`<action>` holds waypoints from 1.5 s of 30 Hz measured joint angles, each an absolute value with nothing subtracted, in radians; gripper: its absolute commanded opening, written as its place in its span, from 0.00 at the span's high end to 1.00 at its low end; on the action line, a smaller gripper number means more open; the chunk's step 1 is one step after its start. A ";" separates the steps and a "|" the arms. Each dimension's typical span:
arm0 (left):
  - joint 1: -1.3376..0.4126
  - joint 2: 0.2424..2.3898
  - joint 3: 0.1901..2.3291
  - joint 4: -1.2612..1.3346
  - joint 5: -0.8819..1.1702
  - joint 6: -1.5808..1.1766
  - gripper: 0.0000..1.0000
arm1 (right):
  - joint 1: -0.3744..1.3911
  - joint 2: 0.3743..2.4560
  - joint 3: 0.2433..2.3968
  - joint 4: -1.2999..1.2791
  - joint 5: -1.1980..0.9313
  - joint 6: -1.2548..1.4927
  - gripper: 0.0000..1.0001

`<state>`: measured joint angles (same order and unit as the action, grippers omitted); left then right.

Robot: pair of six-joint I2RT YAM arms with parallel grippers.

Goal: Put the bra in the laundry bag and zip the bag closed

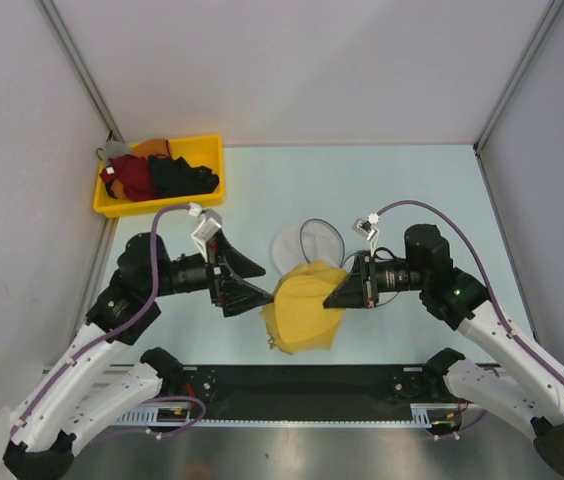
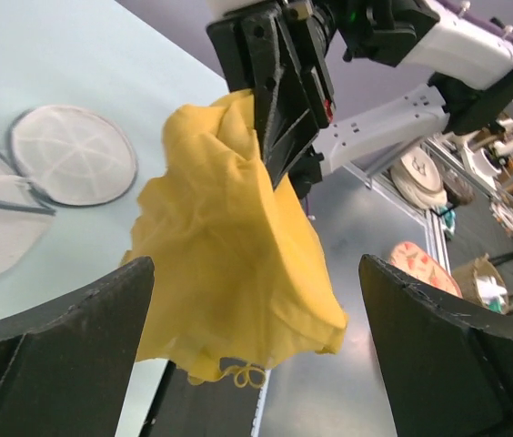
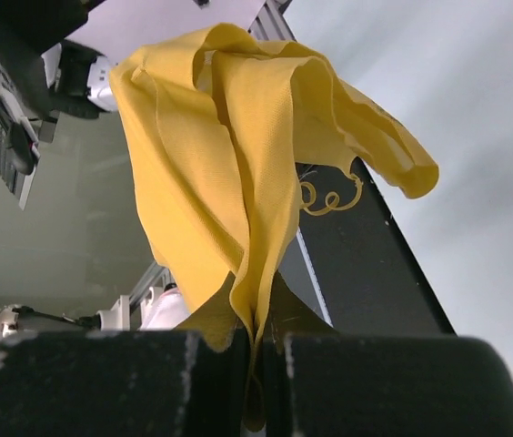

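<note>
My right gripper (image 1: 334,296) is shut on the yellow bra (image 1: 302,308) and holds it up above the middle of the table; its jaws pinch a fold of the cloth (image 3: 238,182). My left gripper (image 1: 262,296) is open and empty, its jaw tips right at the hanging bra (image 2: 238,237). The laundry bag (image 1: 308,242), a round white mesh clamshell with dark wire rims, lies open on the table behind the bra. Its two halves show in the left wrist view (image 2: 73,155).
A yellow plastic bin (image 1: 202,160) with dark, red and orange clothes stands at the back left. A black rail (image 1: 302,380) runs along the near edge between the arm bases. Grey walls close in the left, back and right.
</note>
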<state>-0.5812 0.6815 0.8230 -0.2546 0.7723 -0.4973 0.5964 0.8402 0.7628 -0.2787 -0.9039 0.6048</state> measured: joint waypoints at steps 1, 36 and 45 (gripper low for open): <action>-0.613 0.696 0.828 -0.251 0.759 -0.498 0.00 | 0.596 0.838 0.765 -0.286 -0.904 0.603 1.00; -0.888 0.891 0.896 -0.236 0.598 -0.527 0.00 | 0.634 0.704 0.801 -0.362 -0.877 0.592 1.00; -0.888 0.905 0.785 -0.016 0.751 -0.690 0.05 | 0.663 0.701 0.814 -0.345 -0.845 0.593 1.00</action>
<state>-0.8883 0.9054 0.7849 -0.0162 0.7506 -0.6899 0.6628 0.7010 0.8139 -0.3450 -0.8452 0.5930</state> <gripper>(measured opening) 0.986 0.035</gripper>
